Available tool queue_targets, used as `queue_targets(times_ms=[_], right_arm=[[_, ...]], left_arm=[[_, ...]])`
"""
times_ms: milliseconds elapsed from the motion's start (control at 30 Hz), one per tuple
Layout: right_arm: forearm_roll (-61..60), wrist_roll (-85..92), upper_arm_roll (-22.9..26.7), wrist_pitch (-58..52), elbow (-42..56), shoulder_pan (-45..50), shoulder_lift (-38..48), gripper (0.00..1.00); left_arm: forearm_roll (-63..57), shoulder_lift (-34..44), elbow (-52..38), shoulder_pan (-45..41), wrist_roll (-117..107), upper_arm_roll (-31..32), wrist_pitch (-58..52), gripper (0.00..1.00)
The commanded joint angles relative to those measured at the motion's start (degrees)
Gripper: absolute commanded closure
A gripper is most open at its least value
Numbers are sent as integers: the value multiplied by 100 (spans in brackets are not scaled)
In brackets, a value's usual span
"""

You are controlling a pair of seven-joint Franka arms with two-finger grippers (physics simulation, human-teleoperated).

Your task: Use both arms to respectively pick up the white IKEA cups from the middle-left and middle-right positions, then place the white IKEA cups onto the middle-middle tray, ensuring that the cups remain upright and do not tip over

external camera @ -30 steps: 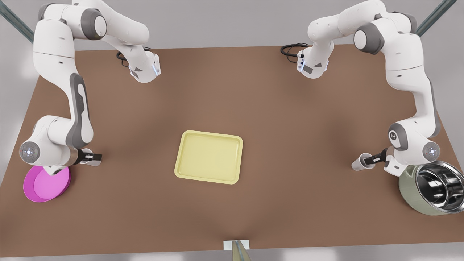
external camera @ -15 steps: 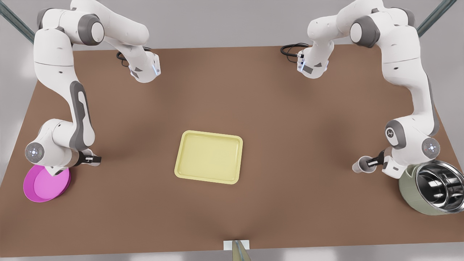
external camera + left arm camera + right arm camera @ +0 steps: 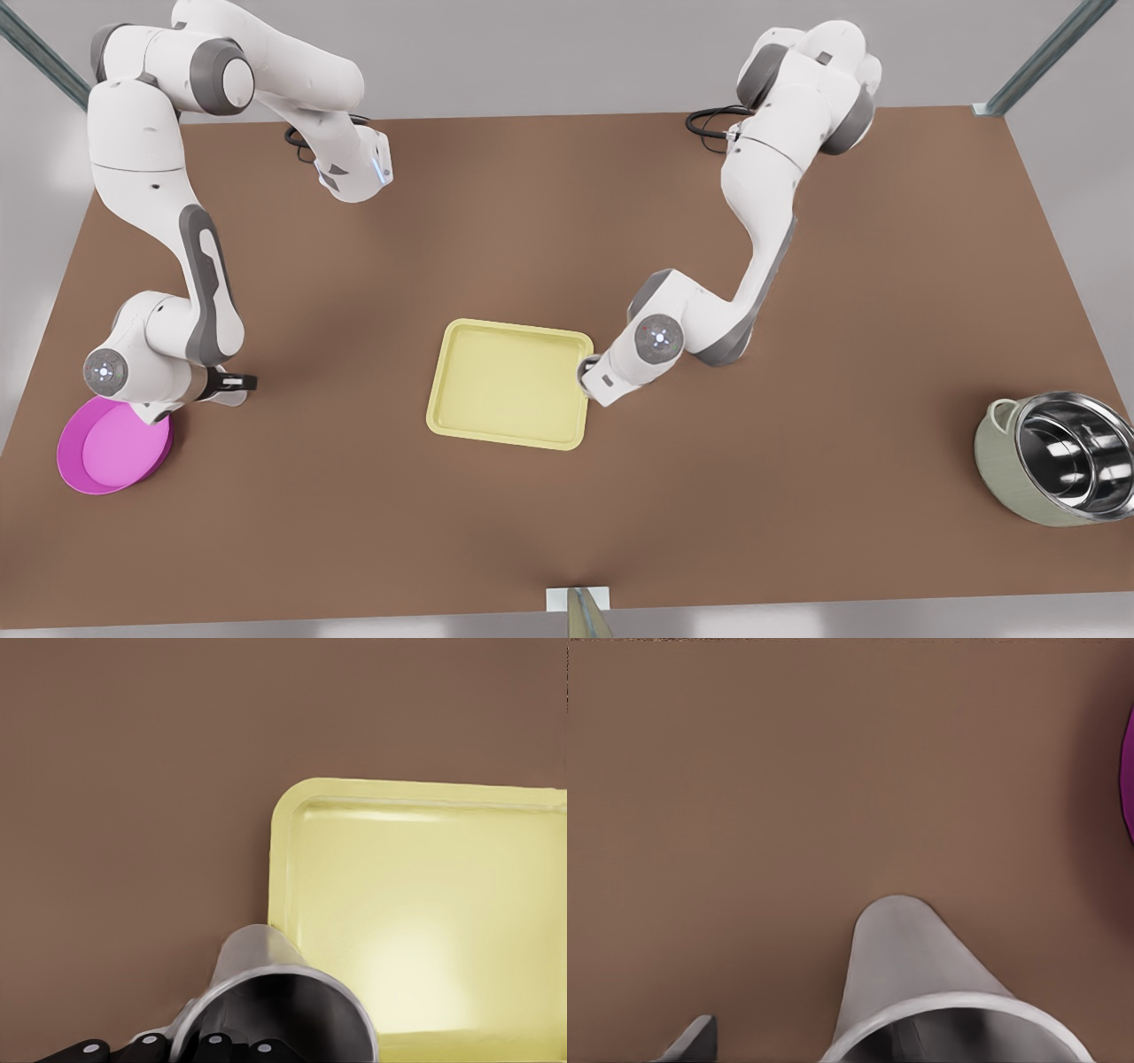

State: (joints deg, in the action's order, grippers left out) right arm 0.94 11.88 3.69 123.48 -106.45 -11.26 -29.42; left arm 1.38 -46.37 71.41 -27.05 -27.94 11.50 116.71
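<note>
Over the brown table (image 3: 549,230), the left gripper (image 3: 588,371) hangs at the pale yellow tray (image 3: 509,383), at the rim on the front view's right, its jaws closed on the first white cup (image 3: 282,999), which is poised above the tray's corner. At the front view's left, the right gripper (image 3: 234,383) sits at the second white cup (image 3: 911,973), just beside the magenta bowl (image 3: 113,448); whether it grips that cup cannot be told. A steel-lined pot (image 3: 1056,461) stands well apart at the far right
</note>
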Motion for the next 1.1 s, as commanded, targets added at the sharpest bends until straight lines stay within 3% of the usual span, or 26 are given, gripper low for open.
queue_targets(times_ms=[0,100,167,300,367,433,567,600,633,733,833,900,1000,1067], right_arm=[[3,341,0,80,1,-8,6,42],[3,367,0,71,10,1,6,67],[3,463,0,63,36,-25,-3,79],[3,534,-52,-25,194,-25,50,79],[-41,754,-412,-174,484,36,50,79],[-41,692,-843,-201,590,176,59,79],[-103,552,-852,-307,959,1793,68,79],[-94,236,-852,-289,1029,2171,68,79],[-120,218,-843,-131,1056,2505,59,79],[-103,16,-843,1,1153,3112,41,79],[-41,-81,-835,62,1091,3411,15,79],[-32,-90,-835,221,1091,3543,-187,79],[20,-90,-826,282,1091,3578,-328,79],[64,-125,-826,282,1091,3587,-363,79]], left_arm=[[-103,-241,-294,-169,-3656,-8,493,79],[-94,-302,-338,-248,-3701,-8,502,79],[-94,-417,-417,-362,-3824,-8,502,79],[-85,-637,-497,-450,-3947,-8,695,79],[-85,-663,-488,-450,-3947,-8,748,77],[-85,-689,-488,-450,-3938,-8,765,51],[-77,-689,-479,-441,-3938,-8,827,35],[-103,-654,-479,-432,-3930,-8,774,6],[-129,-628,-479,-406,-3947,-8,739,0],[-112,-329,-479,-327,-3956,-8,28,0],[-85,505,-593,42,-3930,-8,-1835,0],[-129,918,-1270,1086,-2659,-8,-3591,0],[-622,1376,-1279,2116,-960,-16,-4068,0],[-613,2033,-1228,2196,38,-191,-4385,0]])
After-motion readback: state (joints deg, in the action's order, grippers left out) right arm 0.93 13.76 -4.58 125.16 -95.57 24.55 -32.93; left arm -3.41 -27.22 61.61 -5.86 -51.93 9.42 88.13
